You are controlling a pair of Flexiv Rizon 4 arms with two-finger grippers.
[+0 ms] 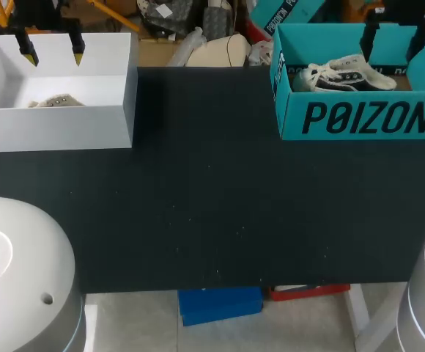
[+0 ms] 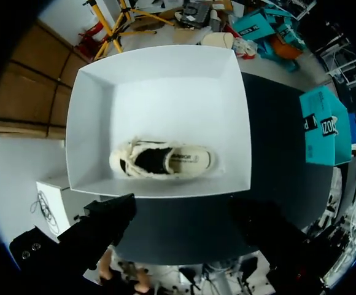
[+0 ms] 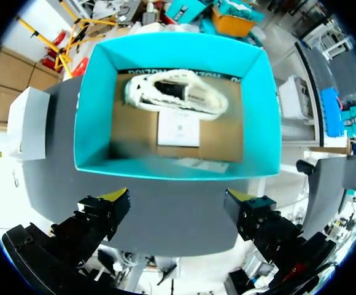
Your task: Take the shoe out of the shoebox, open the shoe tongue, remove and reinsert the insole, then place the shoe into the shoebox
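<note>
Both jaws are gaping wide, holding nothing; you're risking clipping the teal box [image 1: 359, 121] wall at 1 o'clock, missing the shoe [image 1: 342, 75].

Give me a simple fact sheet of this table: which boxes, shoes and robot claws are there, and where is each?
Table: black top
White box: left side, open
White-box shoe: cream, lying inside the box
Teal box: right side, open
Teal-box shoe: inside, by the wall farthest from the right gripper
Left gripper: above the white box, open, holding nothing
Right gripper: above the teal box, open, holding nothing
</note>
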